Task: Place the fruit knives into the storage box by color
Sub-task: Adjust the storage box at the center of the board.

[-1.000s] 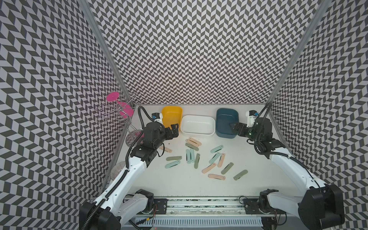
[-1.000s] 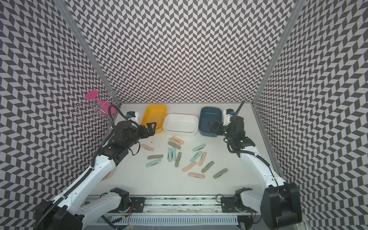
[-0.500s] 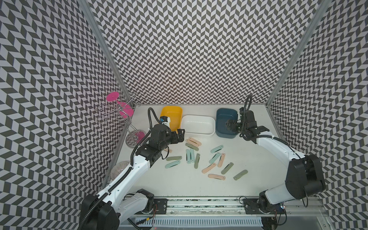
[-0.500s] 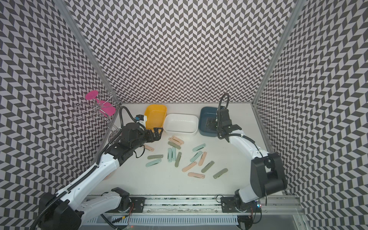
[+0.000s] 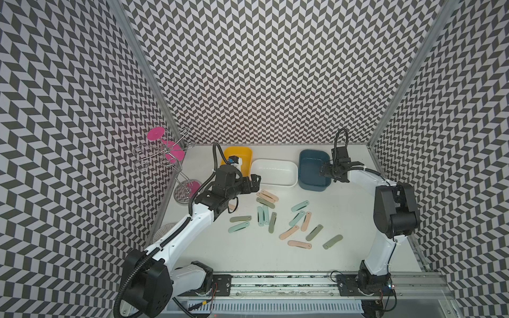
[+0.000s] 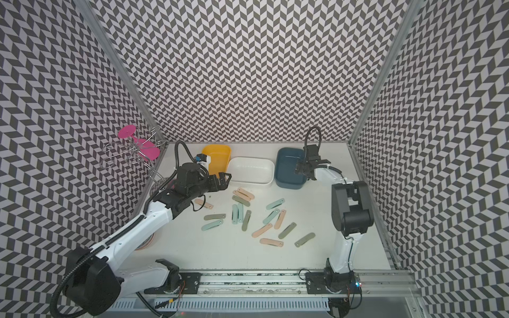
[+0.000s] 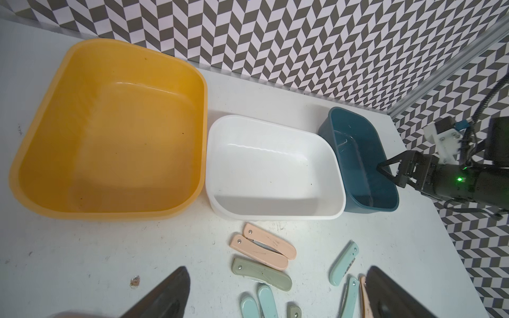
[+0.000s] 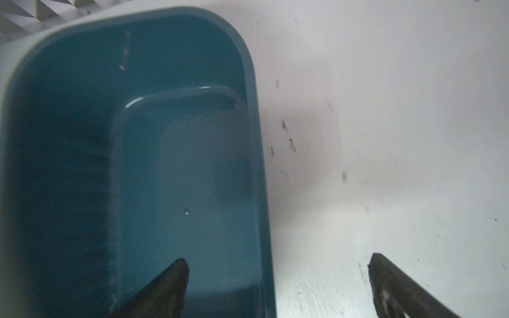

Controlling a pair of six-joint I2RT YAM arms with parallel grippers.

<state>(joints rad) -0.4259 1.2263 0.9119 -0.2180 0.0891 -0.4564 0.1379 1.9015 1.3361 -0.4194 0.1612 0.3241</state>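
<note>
Several fruit knives in peach, mint and sage lie scattered mid-table in both top views. A peach pair (image 5: 267, 195) (image 7: 264, 247) lies nearest the boxes, with a sage knife (image 7: 261, 272) beside it. Three storage boxes stand in a row at the back: yellow (image 5: 248, 154) (image 7: 110, 137), white (image 5: 293, 172) (image 7: 270, 170) and dark blue (image 5: 311, 170) (image 8: 165, 165). All three show bare floors. My left gripper (image 5: 256, 183) (image 7: 276, 271) hangs open just in front of the white box's left corner, above the peach pair. My right gripper (image 5: 323, 172) (image 8: 278, 258) is open and astride the blue box's right wall, holding nothing.
A wire rack with pink glasses (image 5: 162, 154) stands against the left wall. A round ribbed dish (image 5: 165, 232) lies by the left arm. The arm bases sit on a metal rail (image 5: 275, 283) along the front edge. Patterned walls close in three sides.
My left gripper has moved right, from the yellow box toward the peach knives. My right arm has folded its elbow back and brought its gripper over the blue box's right wall.
</note>
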